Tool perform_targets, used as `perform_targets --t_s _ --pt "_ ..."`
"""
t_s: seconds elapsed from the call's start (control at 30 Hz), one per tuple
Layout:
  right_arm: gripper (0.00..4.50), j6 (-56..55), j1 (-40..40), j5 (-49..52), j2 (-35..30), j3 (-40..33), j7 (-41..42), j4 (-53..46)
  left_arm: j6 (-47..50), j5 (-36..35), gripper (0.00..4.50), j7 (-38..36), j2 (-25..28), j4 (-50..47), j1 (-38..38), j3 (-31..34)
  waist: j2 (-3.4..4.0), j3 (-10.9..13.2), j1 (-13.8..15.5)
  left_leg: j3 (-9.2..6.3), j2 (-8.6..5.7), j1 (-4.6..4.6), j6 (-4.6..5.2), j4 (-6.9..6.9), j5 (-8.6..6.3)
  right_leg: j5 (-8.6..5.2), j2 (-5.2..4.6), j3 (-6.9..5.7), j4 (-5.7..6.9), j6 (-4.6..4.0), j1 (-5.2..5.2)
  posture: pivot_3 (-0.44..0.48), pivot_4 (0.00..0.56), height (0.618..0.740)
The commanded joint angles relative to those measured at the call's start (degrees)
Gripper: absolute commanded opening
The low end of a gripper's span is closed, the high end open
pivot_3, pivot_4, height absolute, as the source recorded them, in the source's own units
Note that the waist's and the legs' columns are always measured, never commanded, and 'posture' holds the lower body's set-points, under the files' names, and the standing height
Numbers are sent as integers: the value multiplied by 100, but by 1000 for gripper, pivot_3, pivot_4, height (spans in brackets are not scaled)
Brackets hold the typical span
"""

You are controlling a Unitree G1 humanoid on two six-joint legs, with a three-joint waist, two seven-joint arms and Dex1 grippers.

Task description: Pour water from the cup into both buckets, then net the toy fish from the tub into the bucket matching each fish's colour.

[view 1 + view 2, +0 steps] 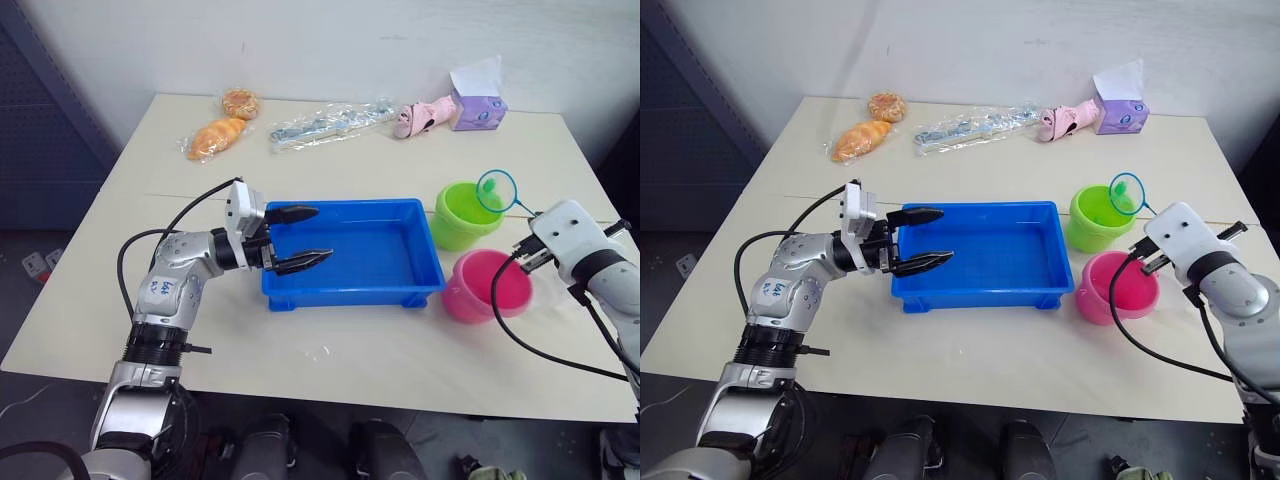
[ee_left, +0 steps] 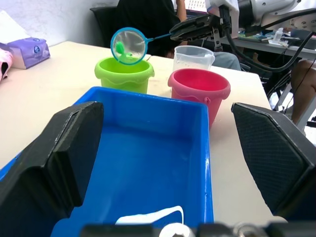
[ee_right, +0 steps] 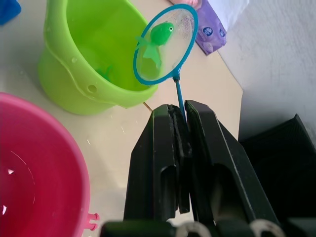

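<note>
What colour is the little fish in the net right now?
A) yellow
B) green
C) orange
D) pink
B: the fish lying in the net is bright green, and the right gripper, shut on the net's stick, holds it over the lime green bucket.

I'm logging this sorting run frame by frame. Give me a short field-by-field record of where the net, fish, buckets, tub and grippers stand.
net: hoop held above the green bucket
catch: one green fish in the mesh
right gripper: shut on the net's handle
left gripper: open, over the blue tub's left end
pink bucket: beside the green one, nearer the robot
cup: behind the pink bucket, seen from the left wrist
</note>
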Motion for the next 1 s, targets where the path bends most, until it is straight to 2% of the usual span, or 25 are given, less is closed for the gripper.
perform_targets --t_s 0.03,0.1,0.2,0.4,0.5,0.53,0.63,0.67,0.73,0.83,0.9,1.0 --pt "0 -644 95 -603 -215 37 -45 9 -112 -10 4461 -27 64 -248 11 74 0 0 2 0 0 0 0 0 0 0 0 0 0 0 0 0 150 740" --pt "0 -1267 239 -1182 -564 233 -19 116 -131 -14 4461 -37 102 -261 32 106 1 0 1 0 -1 0 0 0 0 0 0 1 0 0 1 0 150 740" --pt "0 -1667 361 -1509 -671 183 -131 204 -145 24 4461 -70 264 -406 127 126 1 0 -4 -1 0 0 0 1 0 0 1 0 0 0 2 0 150 740" --pt "0 -2060 429 -1968 -554 25 -429 372 -94 -39 4461 -136 467 -701 309 107 1 0 -2 0 1 3 -4 4 2 0 2 2 0 0 3 0 150 740" --pt "0 -2010 269 -1762 -295 -119 -448 379 -119 -56 4461 -140 468 -696 311 134 0 0 0 0 1 4 -4 7 3 0 2 2 0 0 4 0 150 740" --pt "0 -2043 172 -1467 -148 -244 -406 301 -103 -100 4461 -138 469 -702 304 176 0 0 -5 -2 1 4 -5 7 3 0 2 1 0 0 6 0 150 740" --pt "0 -394 -158 1506 646 -972 751 -572 -150 -263 4461 -434 719 -617 375 403 0 1 -33 -2 7 4 -7 7 4 0 10 1 -1 0 7 0 150 740" --pt "0 80 -191 2105 748 -1133 1016 -791 -175 -292 4461 -507 782 -576 390 450 4 3 -36 -2 11 4 -9 5 5 0 15 1 3 0 8 0 150 740" --pt "0 664 -197 2961 720 -1365 1403 -1202 -260 -430 4461 -742 919 -373 473 662 4 3 -13 -14 13 5 -12 4 7 0 17 -6 8 0 11 0 150 740" --pt "0 2140 -196 4726 601 -1590 1563 -1758 -562 -569 4461 -1285 1138 -253 685 885 5 2 -9 -20 12 5 -4 5 2 0 8 -11 2 -1 18 0 150 740" --pt "0 2516 -57 5625 595 -1614 1805 -2092 -557 -570 4461 -1470 1357 -362 822 949 4 2 -11 -22 10 4 1 6 -1 1 0 -11 -2 -2 20 0 150 740" --pt "0 2822 277 6117 477 -1409 2127 -2415 -799 -523 4461 -2046 1714 -853 1185 845 4 2 -8 -30 8 2 8 5 -5 1 -5 -14 -12 -2 23 0 150 740"
